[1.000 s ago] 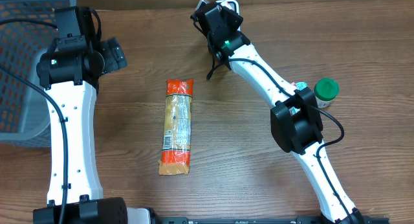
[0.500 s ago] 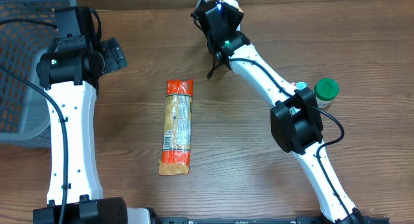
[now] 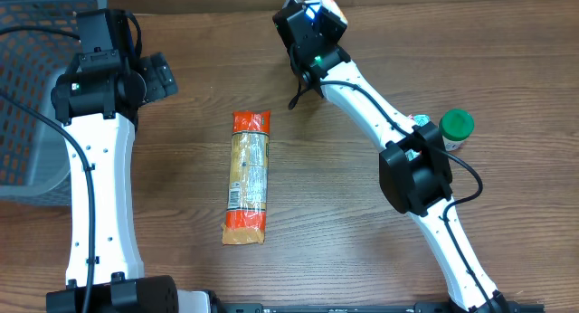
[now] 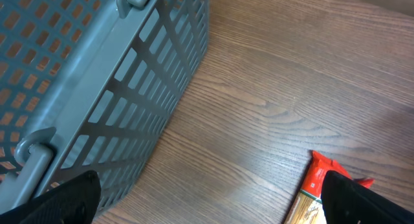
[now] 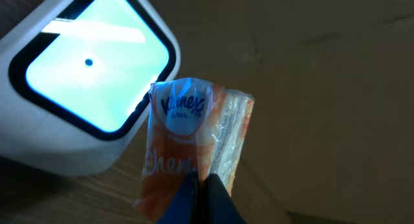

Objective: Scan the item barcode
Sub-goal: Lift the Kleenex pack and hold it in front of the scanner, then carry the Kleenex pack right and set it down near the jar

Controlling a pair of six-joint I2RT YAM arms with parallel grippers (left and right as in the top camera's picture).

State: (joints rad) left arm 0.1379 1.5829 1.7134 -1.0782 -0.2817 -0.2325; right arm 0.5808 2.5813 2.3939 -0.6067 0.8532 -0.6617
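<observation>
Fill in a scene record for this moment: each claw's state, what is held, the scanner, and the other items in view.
left claw: open, empty, beside the grey basket
right claw: shut on the tissue pack
tissue pack: Kleenex label, gripped at its lower end, overlapping the scanner's corner in the right wrist view
scanner: white housing, window lit
loose items: orange-ended packet lying flat between the arms; green-lidded jar beside the right arm

A grey basket (image 3: pixel 23 105) sits left, orange packet (image 3: pixel 248 177) mid-table, green-capped jar (image 3: pixel 455 128) right.
</observation>
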